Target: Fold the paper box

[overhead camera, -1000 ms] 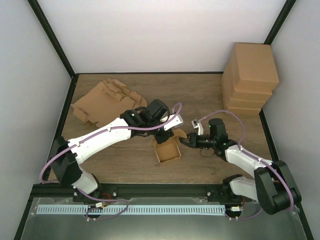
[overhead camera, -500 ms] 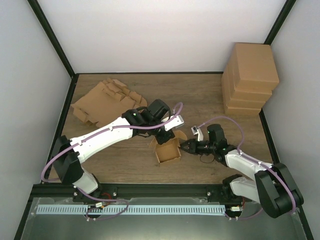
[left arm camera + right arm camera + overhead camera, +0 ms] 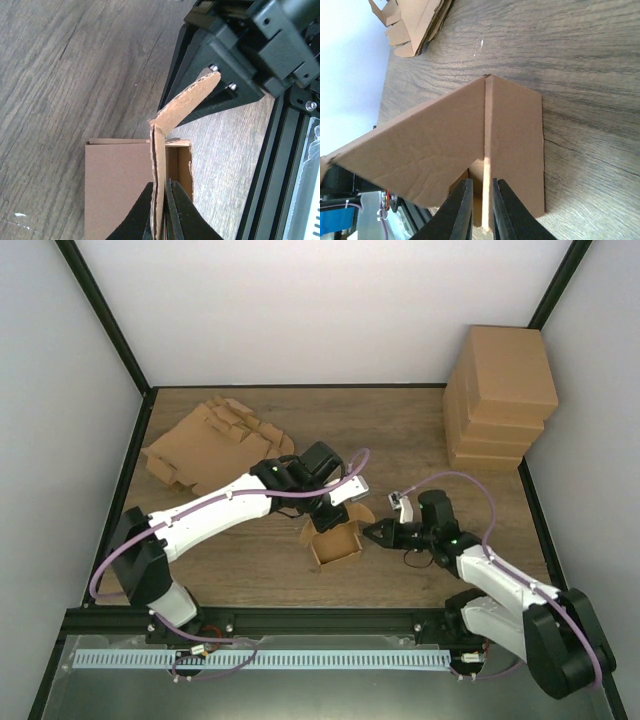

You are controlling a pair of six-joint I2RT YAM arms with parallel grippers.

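The small brown paper box (image 3: 335,543) sits open-topped at the table's middle, with a flap standing up. My left gripper (image 3: 336,512) is above it, shut on that upright flap (image 3: 159,165), which it pinches edge-on between its fingers (image 3: 172,210). My right gripper (image 3: 374,533) is at the box's right side. In the right wrist view its fingers (image 3: 462,205) straddle a box wall (image 3: 487,150) with a narrow gap. The wall lies against one finger and clear of the other.
A pile of flat unfolded cardboard blanks (image 3: 205,445) lies at the back left. A stack of finished boxes (image 3: 500,395) stands at the back right corner. The black frame rail (image 3: 330,618) runs along the near table edge.
My right gripper has shifted slightly down and to the right along the box's right side. My left gripper has barely moved, still holding the flap. The box has stayed in place.
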